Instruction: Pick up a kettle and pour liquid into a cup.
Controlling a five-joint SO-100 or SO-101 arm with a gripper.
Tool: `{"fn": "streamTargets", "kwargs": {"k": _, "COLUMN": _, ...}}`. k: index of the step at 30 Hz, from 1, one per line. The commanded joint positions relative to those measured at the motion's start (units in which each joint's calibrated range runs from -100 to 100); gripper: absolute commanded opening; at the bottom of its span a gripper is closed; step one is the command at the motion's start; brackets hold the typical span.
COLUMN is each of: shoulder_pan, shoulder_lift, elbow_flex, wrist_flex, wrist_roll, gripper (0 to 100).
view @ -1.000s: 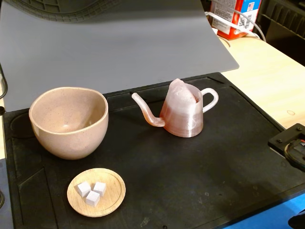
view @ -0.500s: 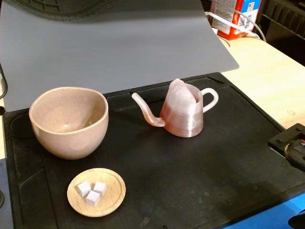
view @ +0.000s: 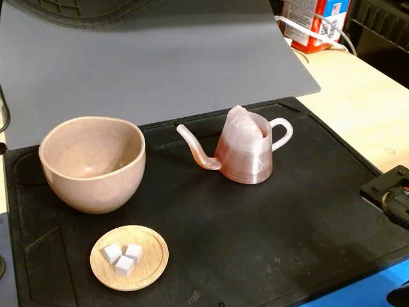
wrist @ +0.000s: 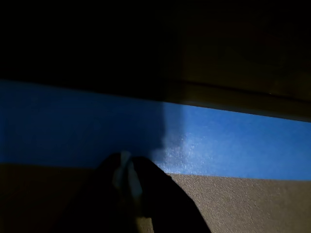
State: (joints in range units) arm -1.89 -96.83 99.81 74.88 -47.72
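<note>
A: Fingers (wrist: 127, 177) showed only in the wrist view, as a dark blunt mass rising from 6 o'clock with a pale strip down its middle; too dim for me to tell whether they stood apart or pressed together; nothing could be made out between them.

B: And what lay before them?

A: A blue band (wrist: 233, 141) ran across the middle of that view, brown surface below it, darkness above; neither kettle nor cup appeared there.

B: So where was the kettle?

A: In the fixed view the kettle (view: 246, 157) stood upright on the black mat (view: 255, 243), just right of centre; its thin spout (view: 195, 146) curved out toward 9 o'clock, its white loop handle (view: 283, 133) toward 3 o'clock; no fingers near it.

B: And the cup?

A: The cup (view: 92, 163) sat on the same mat at 9 o'clock from the kettle, apart from the spout tip; I could not make out any liquid in either; at 6 o'clock from the cup lay a small wooden dish (view: 130, 258) bearing three white cubes (view: 124, 258).

B: Any trace of the arm in that view?

A: Only a black part (view: 390, 192) at the right edge, around 4 o'clock from the kettle, well apart from it.
</note>
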Motion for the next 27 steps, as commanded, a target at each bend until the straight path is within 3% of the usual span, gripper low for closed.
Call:
{"fn": "streamTargets", "kwargs": {"k": 1, "shoulder_pan": 0.03, "shoulder_lift": 0.67, "elbow_flex": 0.10, "wrist_flex": -6.09, "wrist_roll": -0.32, "gripper": 0}}
{"fn": "streamTargets", "kwargs": {"k": 10, "shoulder_pan": 0.48, "shoulder_lift": 27.29, "elbow_flex": -0.17, "wrist_flex": -54.52, "wrist_roll": -0.38, "gripper": 0}}
{"fn": "streamTargets", "kwargs": {"k": 14, "shoulder_pan": 0.48, "shoulder_lift": 37.19, "elbow_flex": -0.80, "wrist_flex": -69.22, "wrist_roll": -0.27, "gripper": 1}}
{"fn": "streamTargets", "kwargs": {"k": 19, "shoulder_pan": 0.48, "shoulder_lift": 46.66, "elbow_flex": -1.62, "wrist_flex": -81.15, "wrist_roll": -0.06, "gripper": 1}}
{"fn": "streamTargets", "kwargs": {"k": 22, "shoulder_pan": 0.48, "shoulder_lift": 54.00, "elbow_flex": -7.43, "wrist_flex": -81.49, "wrist_roll": -0.06, "gripper": 1}}
{"fn": "streamTargets", "kwargs": {"k": 25, "shoulder_pan": 0.48, "shoulder_lift": 62.96, "elbow_flex": -12.24, "wrist_flex": -81.58, "wrist_roll": -0.17, "gripper": 12}}
{"fn": "streamTargets", "kwargs": {"k": 27, "shoulder_pan": 0.48, "shoulder_lift": 68.08, "elbow_flex": -14.05, "wrist_flex": -87.63, "wrist_roll": -0.01, "gripper": 13}}
